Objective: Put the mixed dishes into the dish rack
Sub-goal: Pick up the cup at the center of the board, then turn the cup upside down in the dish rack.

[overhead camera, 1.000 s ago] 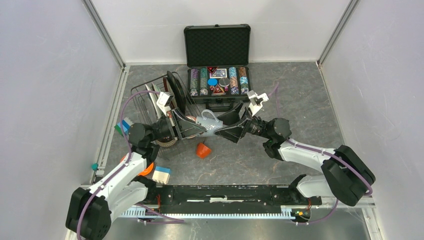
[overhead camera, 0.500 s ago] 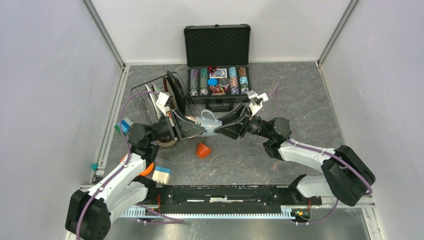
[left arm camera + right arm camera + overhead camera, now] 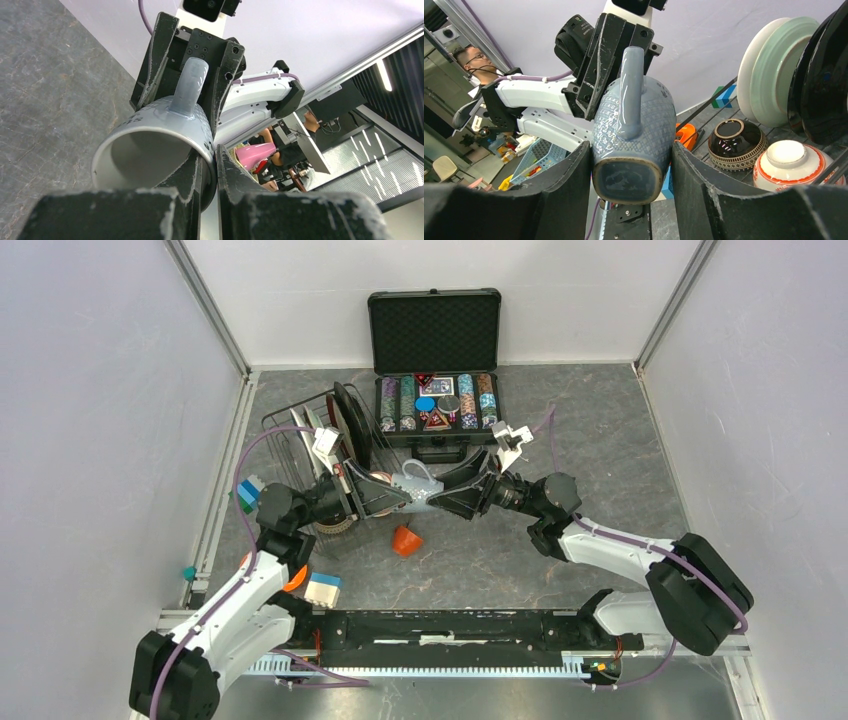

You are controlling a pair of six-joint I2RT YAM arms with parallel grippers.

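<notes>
A grey-blue mug [image 3: 416,486] hangs in the air between my two arms, just right of the dish rack [image 3: 285,436]. My left gripper [image 3: 210,150] is shut on the mug's rim [image 3: 150,107], one finger inside and one outside. From the opposite side my right gripper [image 3: 631,165] is shut on the mug's body [image 3: 634,125] near its base, with a pad against each side. Several plates [image 3: 774,65] stand upright in the rack. A dark bowl [image 3: 736,142] and a white red-patterned bowl [image 3: 786,162] sit upside down beside them. An orange cup [image 3: 405,540] lies on the table below the mug.
An open black case of poker chips [image 3: 435,390] stands right behind the mug. An orange ring toy [image 3: 292,578] and a white-and-blue block [image 3: 322,588] lie by the left arm's base. Grey walls close in the table on three sides.
My right gripper's jaws have come in from wide apart onto the mug's sides. The left gripper has kept its hold on the rim, and the mug has barely moved.
</notes>
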